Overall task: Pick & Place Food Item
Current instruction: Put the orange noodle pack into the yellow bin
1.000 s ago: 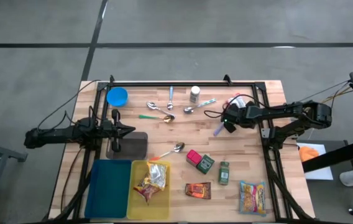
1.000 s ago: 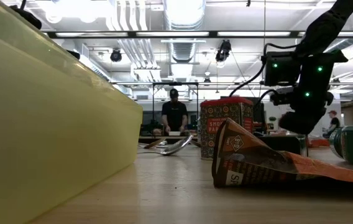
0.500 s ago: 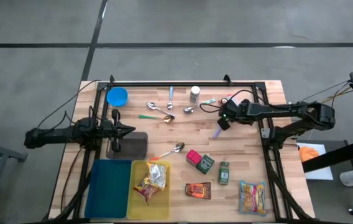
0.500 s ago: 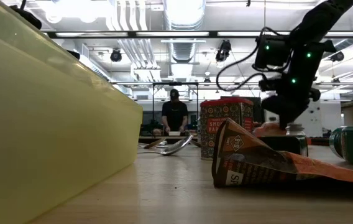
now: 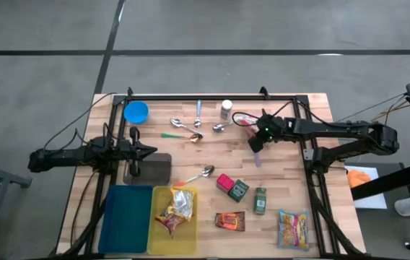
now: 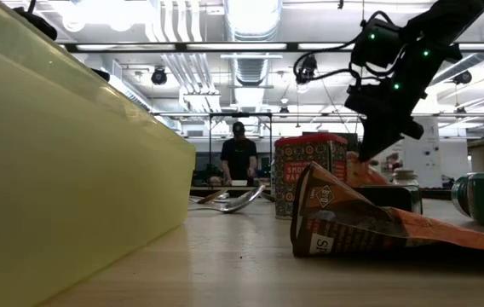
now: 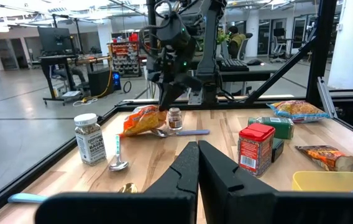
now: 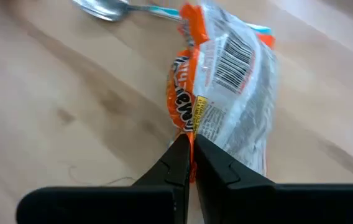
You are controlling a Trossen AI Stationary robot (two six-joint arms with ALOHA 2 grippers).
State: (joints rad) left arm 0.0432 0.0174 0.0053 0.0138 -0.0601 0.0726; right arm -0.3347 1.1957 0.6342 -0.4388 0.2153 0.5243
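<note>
The right arm reached in from the right edge of the high view, stretched almost level toward the upper middle of the table (image 5: 284,173), its wrist bent so the right gripper (image 5: 255,141) pointed down and toward the lower left of the frame. In the low view the same gripper (image 6: 370,153) hung in the upper right, tilted downward, green lights showing on the wrist above it. Its fingers (image 8: 178,163) were pressed together and pinched the edge of an orange snack bag (image 8: 226,81), which trailed away from the tips with its barcode side up. From above, the bag (image 5: 245,119) lay in the upper middle of the frame, just right of a spoon (image 5: 219,128) and near a small white-capped bottle (image 5: 226,108).

The left arm lay along the left middle of the high view, extended flat toward the right, and the left gripper (image 5: 149,151) rested with its fingers (image 7: 186,168) closed against each other, holding nothing, above a dark grey block (image 5: 156,167). In the lower left sat a blue tray (image 5: 124,217) and beside it a yellow tray (image 5: 156,231) with two crinkled packets (image 5: 176,211) inside.
</note>
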